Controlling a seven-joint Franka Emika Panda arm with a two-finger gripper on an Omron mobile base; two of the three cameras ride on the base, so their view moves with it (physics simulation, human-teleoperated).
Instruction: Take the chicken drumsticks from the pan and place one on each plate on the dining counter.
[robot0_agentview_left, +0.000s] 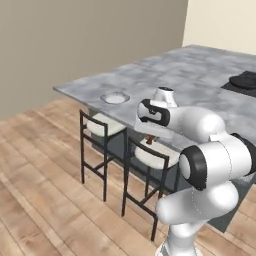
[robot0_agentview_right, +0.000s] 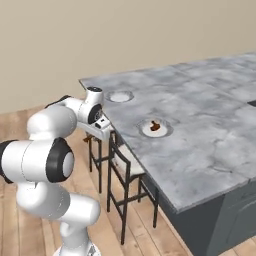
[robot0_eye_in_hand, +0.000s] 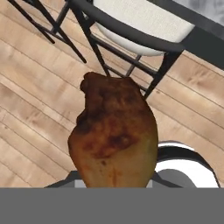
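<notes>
A: Fingers first. What's the grip?

B: Hand view: the two-finger gripper (robot0_eye_in_hand: 114, 186) is pinching a glazed orange-brown chicken drumstick (robot0_eye_in_hand: 114, 138), jaws nearly together on its lower end. The tips themselves are hidden under the meat. The drumstick sticks up along the hand's line of sight.

A: Where is it in the room?

B: Off the counter edge, over the wood plank floor (robot0_eye_in_hand: 35, 118), above a black metal stool with a white cushion (robot0_eye_in_hand: 142, 24). In the right base view the gripper (robot0_agentview_right: 102, 124) sits just beside the slab edge of the grey-and-white marbled dining counter (robot0_agentview_right: 200, 135), low, about at edge height.

A: Plates?

B: Two round pale plates with grey rims. The nearer plate (robot0_agentview_right: 155, 128) already holds a drumstick (robot0_agentview_right: 155, 127). The far plate (robot0_agentview_right: 120, 96), near the counter's corner, looks bare. Same bare plate in the left base view (robot0_agentview_left: 115, 98).

A: So the step in hand?

B: Carry to the bare plate, I'd judge. Roughly halfway through the task.

A: How to do it well?

B: Raise the hand above the slab edge before moving in, otherwise the meat could clip the stone or the stool back. Keep the pinch firm; glazed meat likely slips. Centre over the far plate, lower close, then release so it doesn't roll off.

A: The pan?

B: A dark round shape on the black stovetop (robot0_agentview_left: 244, 80), too cropped to confirm.
</notes>
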